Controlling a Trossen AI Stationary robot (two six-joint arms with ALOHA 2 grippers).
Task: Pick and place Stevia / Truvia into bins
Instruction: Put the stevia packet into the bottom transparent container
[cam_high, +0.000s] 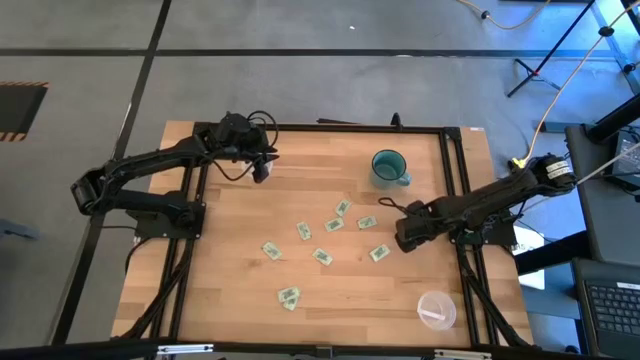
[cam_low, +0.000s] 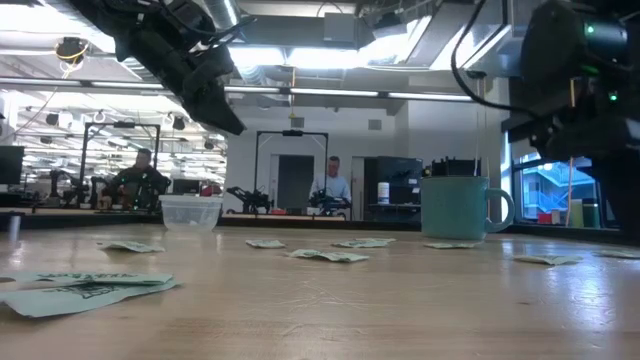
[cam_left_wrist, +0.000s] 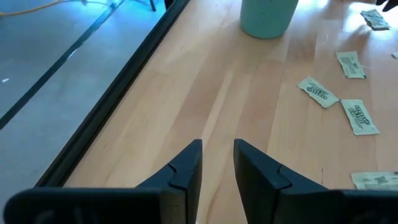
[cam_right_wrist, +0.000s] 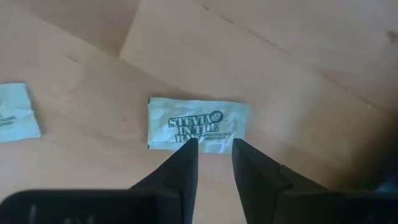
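Stevia sachet (cam_right_wrist: 198, 124) lies at right gripper's (cam_right_wrist: 214, 146) narrowly parted jaws.

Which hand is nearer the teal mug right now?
The right hand. It hangs just toward the table's front from the teal mug, over a Stevia sachet. The left hand is farther off, level with the mug toward the left.

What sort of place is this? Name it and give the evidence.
Most likely a robotics lab or workshop. The wooden table stands in a black frame on a bare grey floor, the low view shows more robot arms on benches with people seated behind, and cables and a stand are nearby.
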